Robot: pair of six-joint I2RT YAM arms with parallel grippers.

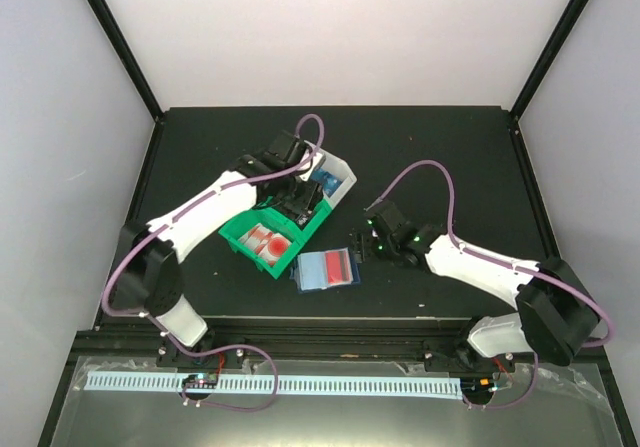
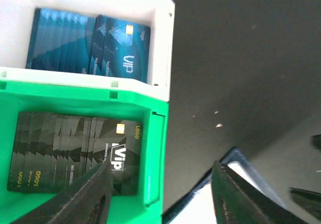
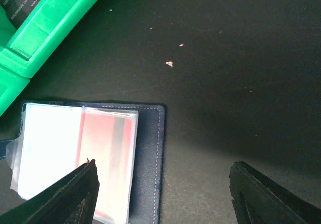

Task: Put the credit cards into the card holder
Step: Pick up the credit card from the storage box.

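Observation:
The dark blue card holder (image 1: pixel 326 269) lies open on the black table, with a red-and-white card (image 3: pixel 105 154) inside a clear sleeve. In the right wrist view its blue edge (image 3: pixel 149 159) lies between my fingers. My right gripper (image 3: pixel 165 194) is open and empty, hovering over the holder's right side (image 1: pixel 364 241). My left gripper (image 2: pixel 160 196) is open and empty over the green bin's wall (image 1: pixel 300 205). Black cards (image 2: pixel 75 154) lie stacked in the green bin (image 2: pixel 155 149). Blue cards (image 2: pixel 90 46) lie in the white bin (image 2: pixel 160 38). Red-and-white cards (image 1: pixel 265 239) fill the green bin's near compartment.
The green bin (image 1: pixel 243 229) and white bin (image 1: pixel 345 175) stand joined at the table's middle, angled. A corner of the holder (image 2: pixel 241 165) shows by my left gripper's right finger. The green bin's corner (image 3: pixel 45 23) sits up-left of the holder. Black frame posts edge the table.

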